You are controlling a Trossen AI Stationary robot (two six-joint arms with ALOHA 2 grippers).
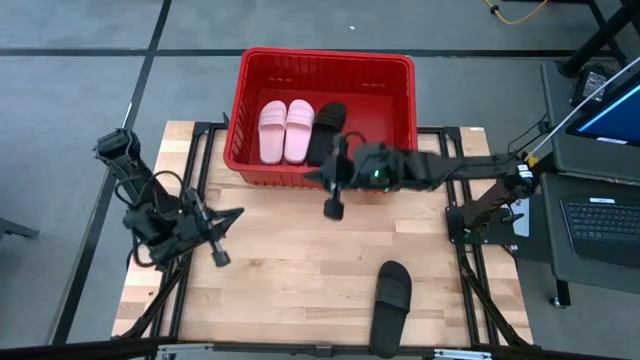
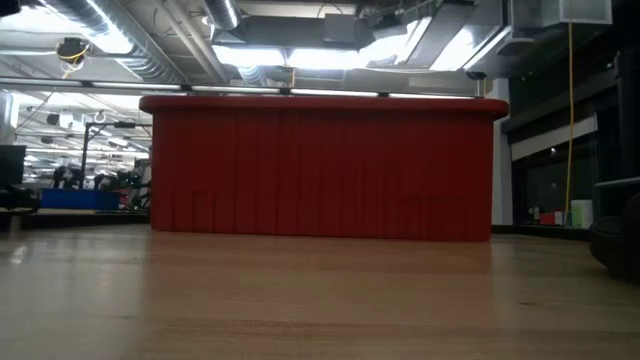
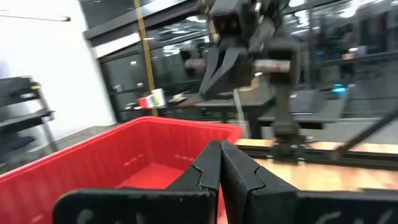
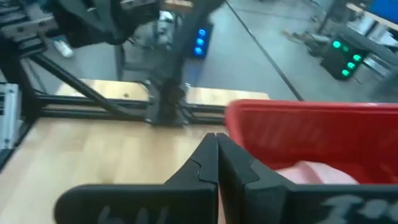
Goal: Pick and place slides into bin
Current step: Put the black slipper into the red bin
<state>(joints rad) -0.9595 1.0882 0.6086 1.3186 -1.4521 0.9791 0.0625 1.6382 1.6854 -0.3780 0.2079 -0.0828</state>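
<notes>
We see the red bin [image 1: 323, 70] at the far edge of the wooden table [image 1: 290, 260], its long side running left to right. Inside it lie two pale pink slides [image 1: 285, 130] side by side, and just beside them, toward the right, one black slide [image 1: 326, 128] partly covered by the right arm. All three lie with their long axes running from the near wall to the far wall of the bin.

The last black slide [image 1: 391, 304] rests on the table near its front edge, right of centre, well apart from the bin. Its long axis runs roughly front to back, tilted a little; we cannot tell which end is the toe.

The right gripper [image 1: 333, 208] hangs just in front of the bin's near wall, its fingers [image 4: 217, 165] pressed together and holding nothing. The right arm stretches across the table from the right, passing over the bin's near right corner. The left gripper [image 1: 219, 256] waits over the left part of the table, fingers [image 3: 221, 168] likewise together and empty.

From the low view the bin's solid-looking wall fills the middle and hides its contents.
</notes>
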